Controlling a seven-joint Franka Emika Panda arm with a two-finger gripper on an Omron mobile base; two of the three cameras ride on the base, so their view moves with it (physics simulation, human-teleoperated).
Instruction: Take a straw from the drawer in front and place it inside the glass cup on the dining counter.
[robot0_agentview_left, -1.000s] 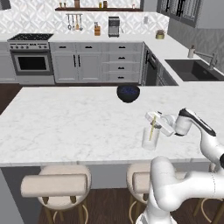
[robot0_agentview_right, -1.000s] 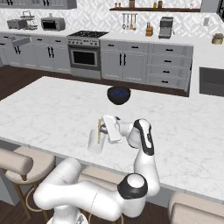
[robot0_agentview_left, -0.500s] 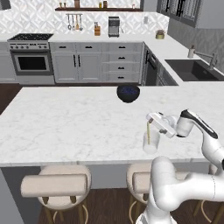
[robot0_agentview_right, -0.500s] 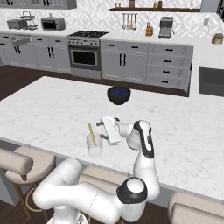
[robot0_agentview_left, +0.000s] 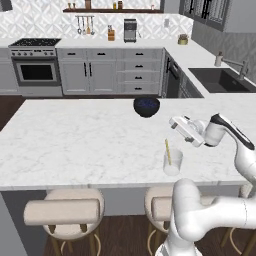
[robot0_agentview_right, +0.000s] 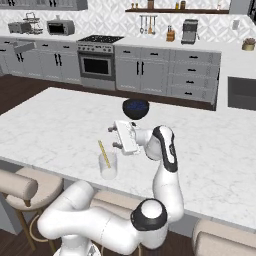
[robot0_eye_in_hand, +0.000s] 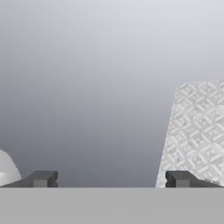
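now straw in glass cup, pincer apart

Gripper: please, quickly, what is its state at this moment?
Gripper: open, holding nothing; the straw stands in the glass cup.

Dining counter: smooth white marble-look slab, grey-veined, low sheen. Glass cup: clear, whitish translucent glass. Straw: matt yellow. Bowl: glossy dark blue. Stools: beige padded upholstery. Gripper: smooth white casing, matt dark fingertips
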